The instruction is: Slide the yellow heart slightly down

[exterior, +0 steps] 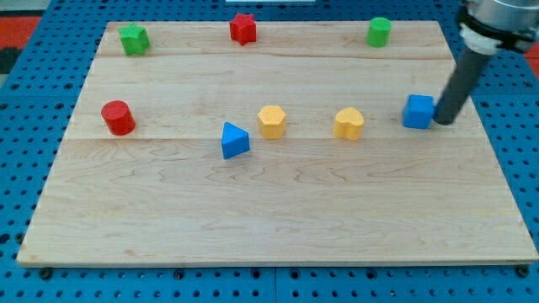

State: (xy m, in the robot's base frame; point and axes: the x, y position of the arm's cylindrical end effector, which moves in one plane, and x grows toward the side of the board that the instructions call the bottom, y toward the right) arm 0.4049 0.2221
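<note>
Approaching: my tip (441, 122) rests at the frame's right, touching the blue cube (418, 111), holding nothing. The yellow heart (349, 123) sits centre-right on the table (269, 219). Next: reposition above the heart, then push toward the frame's bottom.

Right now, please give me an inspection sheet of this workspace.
Surface: wooden board, flat.
Job's things: yellow heart, right of centre, untouched.
Clutter: yellow hexagon; blue triangle; blue cube; red cylinder; red star; green star; green cylinder.
Pincer: none; my tip is beside the blue cube's right side, far from the heart.
Cables: nothing seen.
Surroundings: blue pegboard.
</note>
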